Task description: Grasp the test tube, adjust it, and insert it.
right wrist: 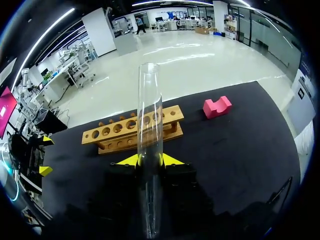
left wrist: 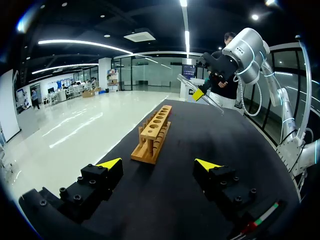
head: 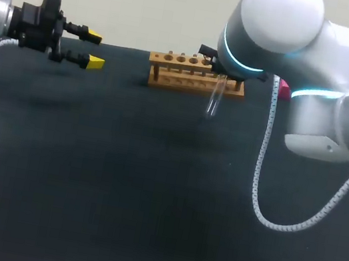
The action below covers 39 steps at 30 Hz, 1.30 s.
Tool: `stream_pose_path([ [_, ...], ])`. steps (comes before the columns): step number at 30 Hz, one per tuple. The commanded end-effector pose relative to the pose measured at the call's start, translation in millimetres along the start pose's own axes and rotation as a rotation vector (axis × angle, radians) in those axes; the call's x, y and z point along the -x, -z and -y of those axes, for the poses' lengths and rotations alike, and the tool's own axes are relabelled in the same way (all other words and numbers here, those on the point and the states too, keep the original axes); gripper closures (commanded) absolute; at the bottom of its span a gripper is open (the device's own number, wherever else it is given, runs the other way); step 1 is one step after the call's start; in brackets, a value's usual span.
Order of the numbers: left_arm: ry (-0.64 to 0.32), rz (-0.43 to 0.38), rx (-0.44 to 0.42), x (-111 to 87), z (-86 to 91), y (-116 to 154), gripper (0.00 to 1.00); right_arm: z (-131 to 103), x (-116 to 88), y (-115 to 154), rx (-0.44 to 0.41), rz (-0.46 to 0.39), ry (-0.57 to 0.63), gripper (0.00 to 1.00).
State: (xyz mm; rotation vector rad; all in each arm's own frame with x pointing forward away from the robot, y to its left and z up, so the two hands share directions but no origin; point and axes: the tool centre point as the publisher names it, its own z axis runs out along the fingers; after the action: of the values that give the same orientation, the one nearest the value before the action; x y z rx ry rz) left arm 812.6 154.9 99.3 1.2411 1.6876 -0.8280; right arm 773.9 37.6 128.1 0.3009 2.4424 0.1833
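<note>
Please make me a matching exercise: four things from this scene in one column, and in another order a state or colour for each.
Things:
1. tube
2. rack
3. block
4. left end effector

States:
A. open, holding nothing
B. pink
C. held in the right end effector
D. wooden

Pairs: 1-C, 2-D, 3-B, 4-A.

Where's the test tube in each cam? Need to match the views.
Head: test tube hangs tilted before the wooden rack's right end, under the right arm.
Left wrist: test tube far ahead, past the wooden rack, slanted in the right gripper.
Right wrist: test tube gripped in the right gripper, wooden rack just beyond.
Shared landmark: the wooden rack.
</note>
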Motion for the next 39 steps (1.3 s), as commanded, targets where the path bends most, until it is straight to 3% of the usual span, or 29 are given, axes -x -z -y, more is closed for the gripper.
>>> stream_pose_path([
  [1,-0.003,0.004,0.005,-1.3,2.0,0.7,0.0,4.1,-5.0,6.1,0.0,0.204,-0.007,1.0],
  [39,-0.003,0.004,0.005,-1.3,2.0,0.7,0.0,5.8,-2.7,9.8,-0.003,0.23,-0.024,1.0],
])
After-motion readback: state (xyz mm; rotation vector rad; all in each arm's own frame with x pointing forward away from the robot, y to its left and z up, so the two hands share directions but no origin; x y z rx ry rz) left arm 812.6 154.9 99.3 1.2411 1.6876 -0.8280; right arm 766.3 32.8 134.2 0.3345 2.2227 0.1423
